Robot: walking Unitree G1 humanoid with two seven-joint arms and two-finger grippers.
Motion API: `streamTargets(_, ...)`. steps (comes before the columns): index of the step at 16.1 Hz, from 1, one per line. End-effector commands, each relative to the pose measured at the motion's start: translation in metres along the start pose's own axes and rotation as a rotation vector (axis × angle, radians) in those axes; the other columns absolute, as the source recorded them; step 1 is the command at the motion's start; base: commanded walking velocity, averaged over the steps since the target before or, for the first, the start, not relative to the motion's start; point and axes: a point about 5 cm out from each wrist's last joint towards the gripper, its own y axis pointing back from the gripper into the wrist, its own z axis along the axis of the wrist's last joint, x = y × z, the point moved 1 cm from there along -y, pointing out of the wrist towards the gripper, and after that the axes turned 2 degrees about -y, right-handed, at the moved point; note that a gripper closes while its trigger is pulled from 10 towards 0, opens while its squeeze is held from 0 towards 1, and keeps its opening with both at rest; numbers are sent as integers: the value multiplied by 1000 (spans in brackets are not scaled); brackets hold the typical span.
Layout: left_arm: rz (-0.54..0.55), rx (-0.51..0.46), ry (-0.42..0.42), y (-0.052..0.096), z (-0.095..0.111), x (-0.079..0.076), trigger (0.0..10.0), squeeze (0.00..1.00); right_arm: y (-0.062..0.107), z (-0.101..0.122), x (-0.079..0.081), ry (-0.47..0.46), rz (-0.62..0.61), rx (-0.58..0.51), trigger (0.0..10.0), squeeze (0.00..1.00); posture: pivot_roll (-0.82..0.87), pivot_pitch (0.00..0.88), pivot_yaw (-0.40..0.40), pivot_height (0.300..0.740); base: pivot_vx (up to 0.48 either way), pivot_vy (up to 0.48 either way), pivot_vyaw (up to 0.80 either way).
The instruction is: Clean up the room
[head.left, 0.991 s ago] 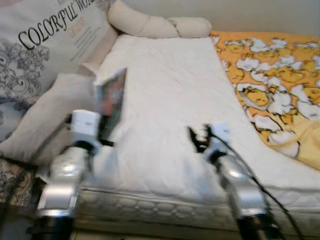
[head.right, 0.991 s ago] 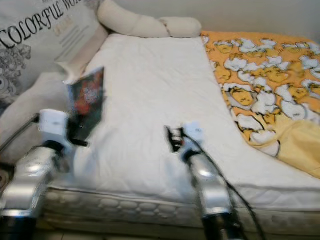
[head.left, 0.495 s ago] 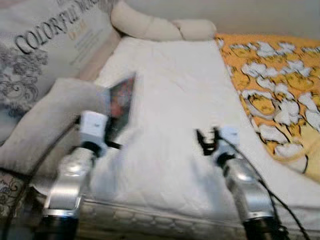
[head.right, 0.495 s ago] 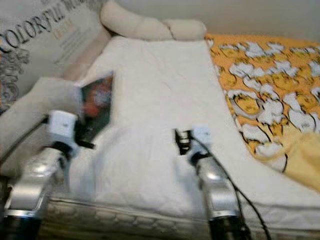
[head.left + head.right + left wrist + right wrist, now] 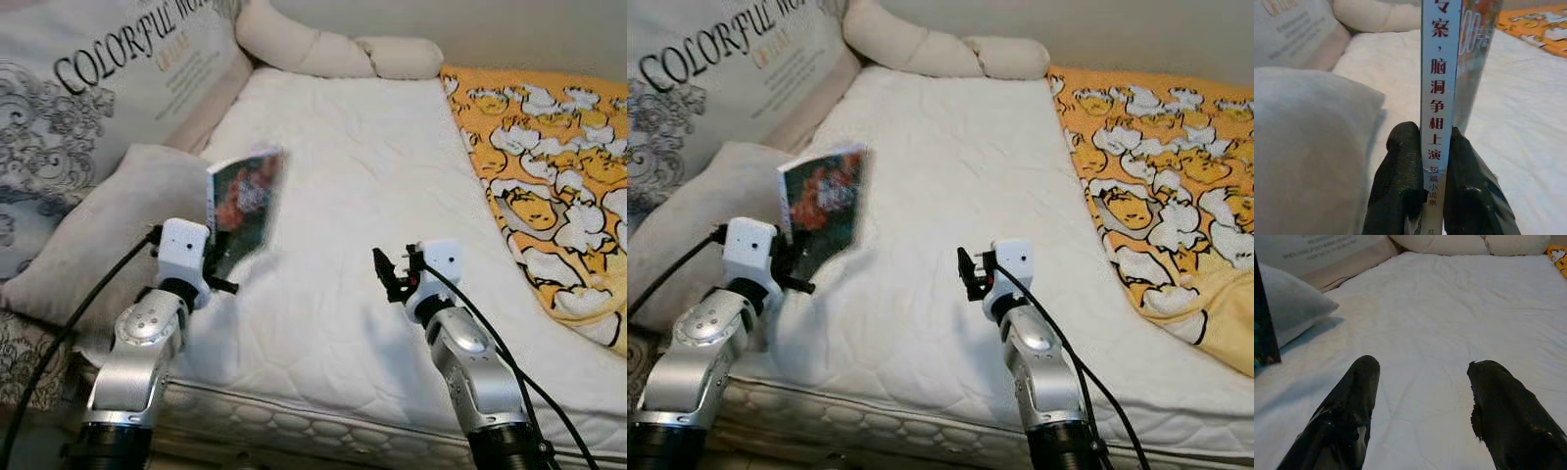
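Observation:
My left gripper (image 5: pixel 217 262) is shut on a paperback book (image 5: pixel 245 201) with a dark green and red cover, holding it upright by its spine edge above the left side of the white mattress (image 5: pixel 343 196). In the left wrist view both black fingers (image 5: pixel 1400 176) pinch the book's pale blue spine (image 5: pixel 1440 78), which carries red Chinese characters. My right gripper (image 5: pixel 384 274) hovers open over the middle of the mattress front, holding nothing; its two fingers (image 5: pixel 1347 416) stand wide apart in the right wrist view.
A grey cushion (image 5: pixel 108 225) lies just left of the book, and a large printed pillow (image 5: pixel 98 88) leans behind it. Cream bolsters (image 5: pixel 333 54) lie at the head of the bed. An orange duck-print blanket (image 5: pixel 549 166) covers the right side.
The camera has shifted and the blur has cleared. My left gripper has carried the book a little right over the mattress. The right gripper stays open, roughly where it was.

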Motion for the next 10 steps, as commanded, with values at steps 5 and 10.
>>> streamTargets(5, -186, 69, 24, -34, 8, -12, 10000, 0, 0, 15, -13, 62, 29, -27, 10000, 0, 36, 0, -16, 740, 0, 0, 0)
streamTargets(10, -449, 96, 117, -60, 20, -24, 10000, 0, 12, 32, -17, 233, 245, 10, 10000, 0, -25, 0, 44, 740, 0, 0, 0)
